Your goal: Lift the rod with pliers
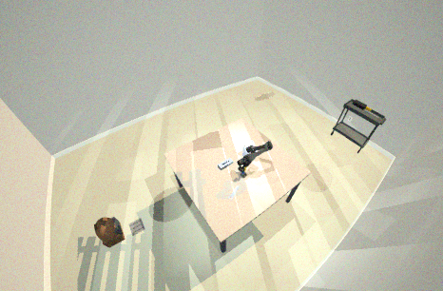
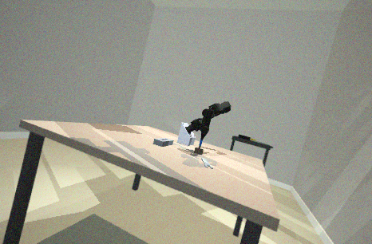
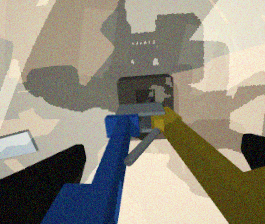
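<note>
Gripper [image 1: 242, 168] [image 2: 203, 138] [image 3: 163, 147] is open, fingers set wide. Blue and yellow handles of pliers [image 2: 201, 143] [image 3: 142, 108] are seen between fingers, ungripped. Grey pliers head is positioned over dark block [image 2: 198, 151] [image 3: 127, 87] on table [image 1: 203, 190] [image 2: 231, 175]. Rod cannot be clearly distinguished at block. Small grey tray [image 1: 225, 164] [image 2: 163, 142] is located apart from block.

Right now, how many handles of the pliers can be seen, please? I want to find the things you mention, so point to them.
2: the blue handle [image 1: 243, 174] [image 2: 201, 143] [image 3: 110, 170] is left of centre in the wrist view, the yellow handle [image 1: 244, 168] [image 3: 198, 157] right of centre. No other handle shows.
</note>
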`<state>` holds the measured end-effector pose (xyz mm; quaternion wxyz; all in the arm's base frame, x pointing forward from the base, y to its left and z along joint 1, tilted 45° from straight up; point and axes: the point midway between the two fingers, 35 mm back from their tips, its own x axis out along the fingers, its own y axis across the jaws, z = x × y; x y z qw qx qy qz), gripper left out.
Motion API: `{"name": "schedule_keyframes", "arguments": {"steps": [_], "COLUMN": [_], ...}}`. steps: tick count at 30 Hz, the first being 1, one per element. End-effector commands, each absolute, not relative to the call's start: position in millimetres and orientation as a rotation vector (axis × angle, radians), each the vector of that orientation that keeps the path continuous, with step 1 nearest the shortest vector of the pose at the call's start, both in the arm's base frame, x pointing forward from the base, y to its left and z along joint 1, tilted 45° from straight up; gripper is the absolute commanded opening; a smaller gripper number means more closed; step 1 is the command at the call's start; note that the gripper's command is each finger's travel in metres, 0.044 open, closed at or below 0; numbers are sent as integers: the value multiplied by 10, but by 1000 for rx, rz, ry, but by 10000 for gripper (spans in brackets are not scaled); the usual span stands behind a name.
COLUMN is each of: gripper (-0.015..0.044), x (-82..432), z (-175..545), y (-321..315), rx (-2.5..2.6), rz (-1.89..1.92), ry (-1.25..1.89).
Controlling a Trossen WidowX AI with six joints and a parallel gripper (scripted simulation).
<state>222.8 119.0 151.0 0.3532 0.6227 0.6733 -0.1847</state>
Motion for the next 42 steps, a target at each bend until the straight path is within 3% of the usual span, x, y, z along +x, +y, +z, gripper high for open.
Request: {"name": "schedule_keyframes", "arguments": {"steps": [1, 42], "gripper": [437, 383], "x": [2229, 2229], "z": [1489, 1489], "y": [1204, 1204], "rx": [1614, 1614], "rz": [-483, -483], "ry": [1739, 1739]}}
